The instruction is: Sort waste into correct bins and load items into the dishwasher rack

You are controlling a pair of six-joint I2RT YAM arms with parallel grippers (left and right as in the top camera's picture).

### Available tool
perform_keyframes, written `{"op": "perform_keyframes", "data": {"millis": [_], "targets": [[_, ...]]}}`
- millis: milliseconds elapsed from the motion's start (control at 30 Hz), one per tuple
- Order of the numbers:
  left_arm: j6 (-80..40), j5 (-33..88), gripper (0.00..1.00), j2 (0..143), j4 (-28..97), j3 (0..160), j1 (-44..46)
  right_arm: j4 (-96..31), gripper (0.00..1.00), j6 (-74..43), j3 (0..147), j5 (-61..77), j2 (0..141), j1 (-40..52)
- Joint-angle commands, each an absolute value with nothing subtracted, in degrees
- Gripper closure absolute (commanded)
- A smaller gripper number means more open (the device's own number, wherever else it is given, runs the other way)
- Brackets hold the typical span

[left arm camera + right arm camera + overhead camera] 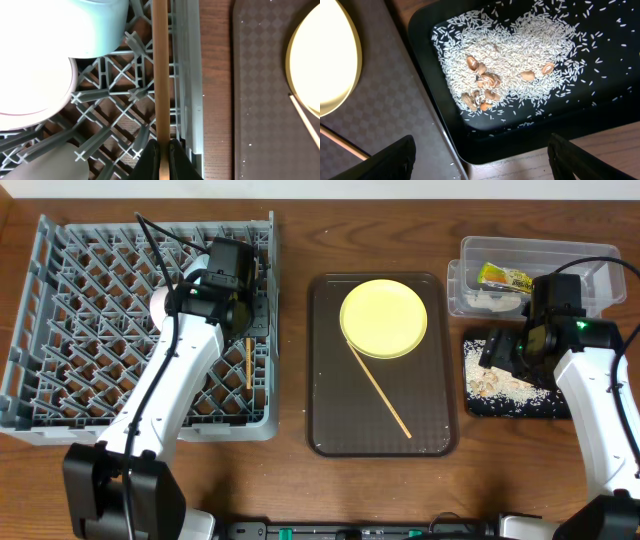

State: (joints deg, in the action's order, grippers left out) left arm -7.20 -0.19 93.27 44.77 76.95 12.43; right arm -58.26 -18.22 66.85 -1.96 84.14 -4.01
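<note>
My left gripper [163,161] is shut on one wooden chopstick [161,75] and holds it along the right edge of the grey-blue dishwasher rack [70,330]. The light blue bowl [100,25], white bowl [30,75] and a small white cup [50,162] sit in the rack. The second chopstick [378,387] lies next to the yellow plate [383,318]. My right gripper [482,152] is open and empty over the near corner of the black tray [470,145], which holds rice scraps [520,50]. The clear tub [470,255] holds the wrapper [505,278] and white tissue [490,300].
The plate and second chopstick rest on a brown serving tray [340,430] at the table's centre. It lies between the rack and the black tray [520,408]. A few brown nut-like bits [482,90] lie among the rice. Bare wooden table shows in front.
</note>
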Motion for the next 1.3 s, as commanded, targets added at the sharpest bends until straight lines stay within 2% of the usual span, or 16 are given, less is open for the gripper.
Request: {"op": "perform_keyframes", "data": {"millis": [0,100,200,433,733,933,1267], "targets": [[-6.2,0.7,0.93,96.0,44.9,77.1,12.3,-58.2,0.18,-17.5,67.7,-2.0,83.5,-4.6],[-6.3,2.0,0.88,97.5,44.7,77.1,12.3,-58.2,0.18,-17.5,67.7,-2.1,83.5,-4.6],[-6.2,1.9,0.72,99.0,44.6,77.1,12.3,-58.2,0.18,-17.5,67.7,-2.1,83.5,-4.6],[-7.0,2.1,0.50,98.4,44.8,78.3,12.4,-58.3,0.18,-17.5,67.7,-2.1,83.5,-4.6],[-24.9,9.5,0.45,93.7,44.2,78.6,18.1,-58.2,0.17,-17.5,67.7,-1.6,83.5,-4.6],[-40.5,9.5,0.41,95.5,41.4,77.2,26.6,-58.3,0.18,-17.5,67.7,-1.4,83.5,-4.6],[-56.1,2.2,0.42,105.0,38.1,77.1,38.8,-58.3,0.18,-17.5,67.7,-1.4,83.5,-4.6]]}}
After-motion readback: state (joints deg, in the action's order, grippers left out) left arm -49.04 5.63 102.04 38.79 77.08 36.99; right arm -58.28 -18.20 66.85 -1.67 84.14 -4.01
